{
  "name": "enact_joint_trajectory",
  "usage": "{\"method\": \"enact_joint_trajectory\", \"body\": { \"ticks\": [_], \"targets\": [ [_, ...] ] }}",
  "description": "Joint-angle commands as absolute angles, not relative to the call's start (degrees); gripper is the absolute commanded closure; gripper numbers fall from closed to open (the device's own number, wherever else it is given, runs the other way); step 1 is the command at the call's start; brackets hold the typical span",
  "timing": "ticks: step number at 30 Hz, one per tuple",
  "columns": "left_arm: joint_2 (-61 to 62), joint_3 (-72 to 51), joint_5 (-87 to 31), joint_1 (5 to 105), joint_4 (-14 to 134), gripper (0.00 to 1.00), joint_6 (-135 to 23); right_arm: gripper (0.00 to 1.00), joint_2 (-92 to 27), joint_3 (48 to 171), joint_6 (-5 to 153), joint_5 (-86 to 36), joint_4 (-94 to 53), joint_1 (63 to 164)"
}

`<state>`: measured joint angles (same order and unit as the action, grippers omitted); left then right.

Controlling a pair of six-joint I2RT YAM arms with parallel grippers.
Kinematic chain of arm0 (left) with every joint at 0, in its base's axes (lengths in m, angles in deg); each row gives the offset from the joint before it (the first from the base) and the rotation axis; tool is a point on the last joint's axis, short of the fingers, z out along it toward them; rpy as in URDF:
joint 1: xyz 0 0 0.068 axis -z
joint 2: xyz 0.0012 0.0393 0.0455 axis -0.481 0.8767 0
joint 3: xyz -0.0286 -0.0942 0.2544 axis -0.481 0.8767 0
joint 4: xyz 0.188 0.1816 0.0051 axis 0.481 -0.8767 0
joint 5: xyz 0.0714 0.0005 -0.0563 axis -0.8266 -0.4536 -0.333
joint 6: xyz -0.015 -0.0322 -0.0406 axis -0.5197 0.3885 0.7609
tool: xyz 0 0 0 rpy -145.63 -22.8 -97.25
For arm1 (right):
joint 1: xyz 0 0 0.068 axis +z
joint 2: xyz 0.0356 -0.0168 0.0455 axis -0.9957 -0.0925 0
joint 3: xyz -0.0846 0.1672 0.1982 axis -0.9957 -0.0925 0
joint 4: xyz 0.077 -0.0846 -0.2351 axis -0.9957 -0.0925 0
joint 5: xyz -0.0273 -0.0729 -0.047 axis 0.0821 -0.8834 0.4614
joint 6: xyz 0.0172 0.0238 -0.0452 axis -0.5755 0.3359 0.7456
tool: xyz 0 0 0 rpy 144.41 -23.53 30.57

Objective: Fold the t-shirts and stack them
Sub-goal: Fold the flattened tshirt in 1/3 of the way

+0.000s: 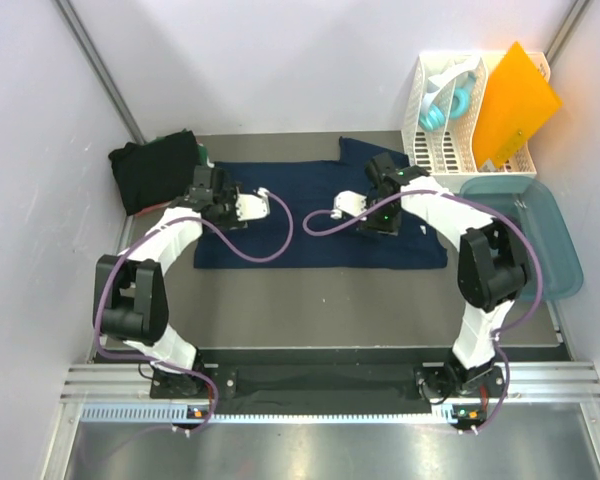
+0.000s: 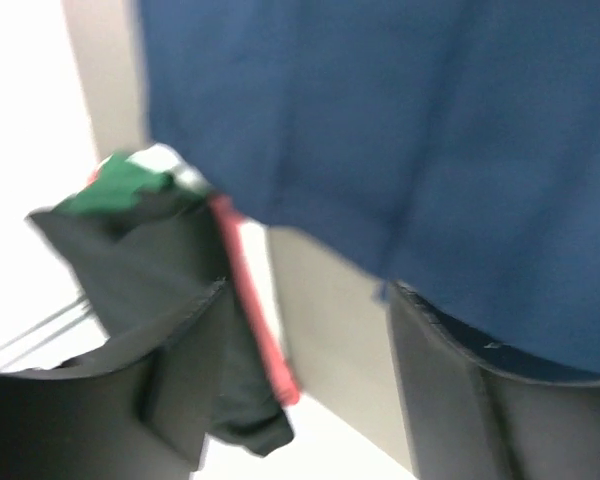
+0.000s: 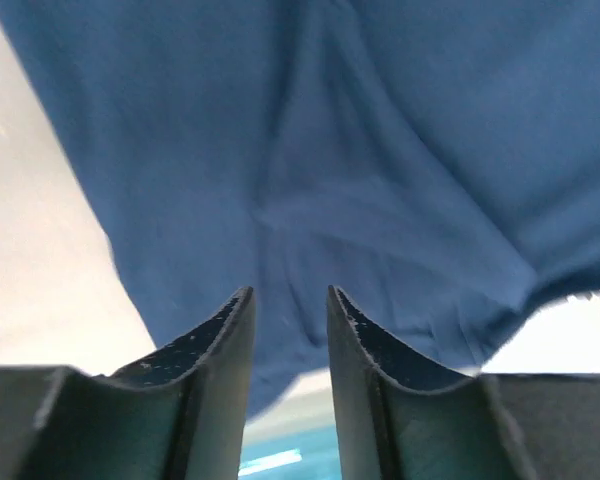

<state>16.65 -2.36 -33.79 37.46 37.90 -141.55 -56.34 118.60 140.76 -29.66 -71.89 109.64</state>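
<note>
A navy blue t-shirt lies spread flat across the middle of the table. It fills the upper part of the left wrist view and most of the right wrist view. A pile of black and dark green shirts sits at the back left, also seen in the left wrist view. My left gripper hangs over the navy shirt's back left corner, jaws wide open and empty. My right gripper is over the shirt's right part, jaws a little apart with nothing between them.
A teal plastic tub stands at the right edge of the table. A white slotted rack with an orange sheet stands at the back right. Walls close in the left, back and right sides.
</note>
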Motion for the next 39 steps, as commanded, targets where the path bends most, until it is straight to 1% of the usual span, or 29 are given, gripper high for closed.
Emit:
{"method": "enact_joint_trajectory", "body": {
  "ticks": [1, 15, 28, 35, 36, 39],
  "targets": [
    [15.7, 0.4, -32.1, 39.8, 31.6, 0.35, -140.7, 0.64, -57.9, 117.9, 140.0, -25.9, -71.9, 112.5],
    [16.9, 0.6, -33.3, 41.4, 31.6, 0.35, -137.8, 0.66, -65.1, 119.3, 138.4, -28.1, -63.2, 113.6],
    [17.9, 0.6, -33.6, 41.8, 31.9, 0.35, -137.3, 0.68, -63.7, 121.8, 138.5, -28.1, -63.6, 113.1],
    [18.7, 0.3, -33.9, 42.3, 32.2, 0.35, -137.2, 0.69, -65.7, 121.9, 138.6, -28.8, -62.8, 112.6],
    [18.9, 0.2, -34.0, 42.2, 32.2, 0.35, -137.2, 0.69, -65.9, 121.7, 138.6, -28.9, -62.6, 112.6],
    [19.2, -0.1, -34.0, 42.3, 32.2, 0.35, -137.2, 0.82, -67.3, 121.8, 138.9, -29.5, -62.4, 112.5]
  ]
}}
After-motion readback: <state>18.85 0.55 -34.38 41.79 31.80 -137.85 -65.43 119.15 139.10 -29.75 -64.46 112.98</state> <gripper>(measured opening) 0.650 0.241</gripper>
